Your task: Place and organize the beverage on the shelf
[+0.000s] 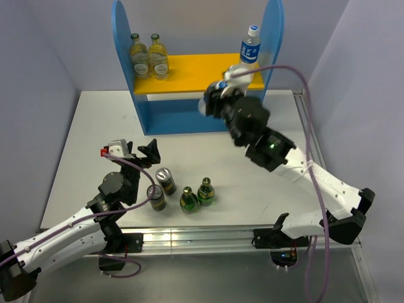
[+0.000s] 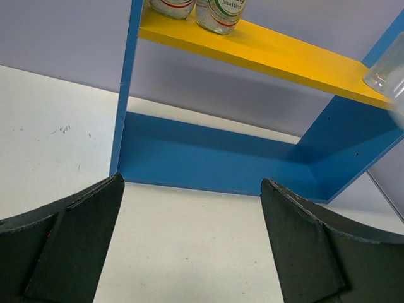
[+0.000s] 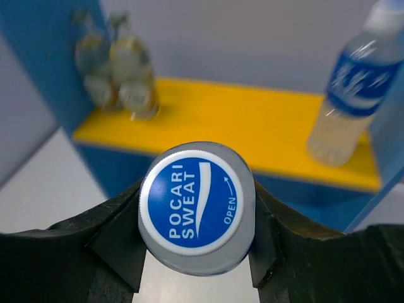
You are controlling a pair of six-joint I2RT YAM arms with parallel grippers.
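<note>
Starting at the near edge of the counter (image 1: 88,132), a dark can (image 1: 166,182) is seen standing upright, with a second can (image 1: 156,197) just beside it, slightly nearer and to the left. To their right, a green bottle (image 1: 189,200) and another green bottle (image 1: 206,192) are set side by side, close enough that contact cannot be ruled out.

Just behind the cans, the left pincer (image 1: 140,150) is held well above the counter and is pointed toward the shelf. Its fingers (image 2: 69,233) are spread wide, and nothing is held between them.

Farther back and to the right, the right pincer (image 3: 197,218) is clenched on a Pocari Sweat bottle (image 3: 197,207). The bottle is gripped just below its blue-and-white cap, which is turned toward the wrist camera. It is held in front of the right half of the shelf (image 1: 120,38), about level with the yellow-orange upper board (image 1: 196,69). Its base does not touch that board.

The shelf is placed at the far side of the counter. On the left end of the upper board, two glass bottles (image 1: 139,55) are lined up close together. At the right end, a clear water bottle (image 1: 250,45) with a blue label is stood upright beside the blue side panel.
</note>
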